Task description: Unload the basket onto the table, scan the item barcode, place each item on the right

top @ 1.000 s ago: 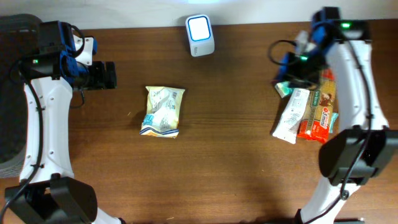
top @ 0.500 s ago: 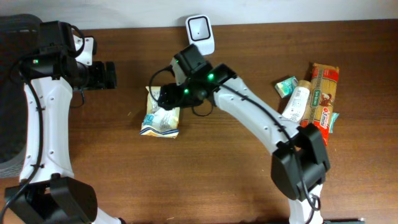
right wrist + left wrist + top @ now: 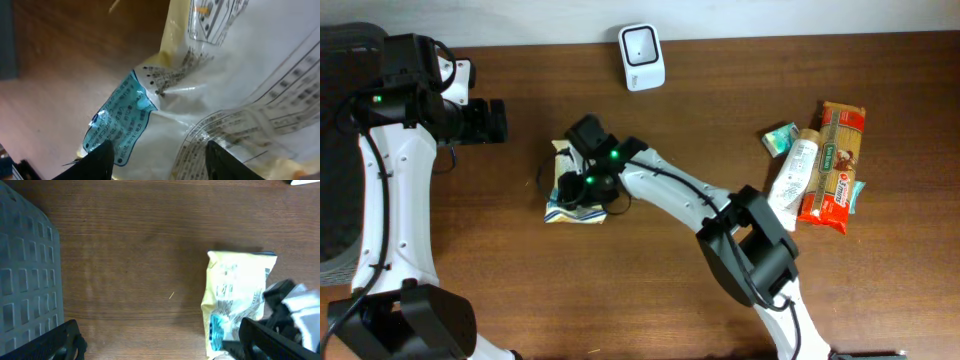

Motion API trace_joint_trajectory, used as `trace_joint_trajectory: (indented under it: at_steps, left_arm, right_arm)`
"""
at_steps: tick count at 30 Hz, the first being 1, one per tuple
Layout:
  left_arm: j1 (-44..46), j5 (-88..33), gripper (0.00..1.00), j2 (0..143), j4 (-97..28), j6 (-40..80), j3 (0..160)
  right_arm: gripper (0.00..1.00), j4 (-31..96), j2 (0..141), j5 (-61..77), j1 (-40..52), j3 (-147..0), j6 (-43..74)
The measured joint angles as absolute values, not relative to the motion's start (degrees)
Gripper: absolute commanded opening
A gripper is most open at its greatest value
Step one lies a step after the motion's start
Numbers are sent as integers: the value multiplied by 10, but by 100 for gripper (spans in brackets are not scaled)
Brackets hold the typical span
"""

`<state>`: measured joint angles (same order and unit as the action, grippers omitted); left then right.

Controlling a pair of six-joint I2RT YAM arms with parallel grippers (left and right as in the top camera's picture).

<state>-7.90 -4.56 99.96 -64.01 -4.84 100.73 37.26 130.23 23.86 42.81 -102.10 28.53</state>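
The item, a yellow-and-white snack bag with a blue label, lies flat on the table left of centre. My right gripper has reached across and sits low over it. In the right wrist view the crinkled bag fills the frame and the right gripper stands open, its two dark fingers straddling the bag's surface. The white scanner stands at the table's far edge. My left gripper hangs open to the left of the bag, holding nothing; its wrist view shows the bag at the right.
At the right of the table lie a pasta package, a white tube and a small green packet. A grey slatted basket stands at the far left. The right arm stretches across the table's middle.
The right arm swung from the pile at the right across to the snack bag and then dropped onto it. The left arm has not moved.
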Motion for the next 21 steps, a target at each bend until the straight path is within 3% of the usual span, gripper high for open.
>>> trace_joint_trajectory:
  at_steps: [13,21]
  left_arm:
    - [-79,-45,99,1000,-640,-48,1007]
    - [-79,-46,99,1000,-641,-49,1007]
  right_arm:
    - [57,537,1303,239,430,-1021,253]
    - [60,655,1307,248,245,-1058,126]
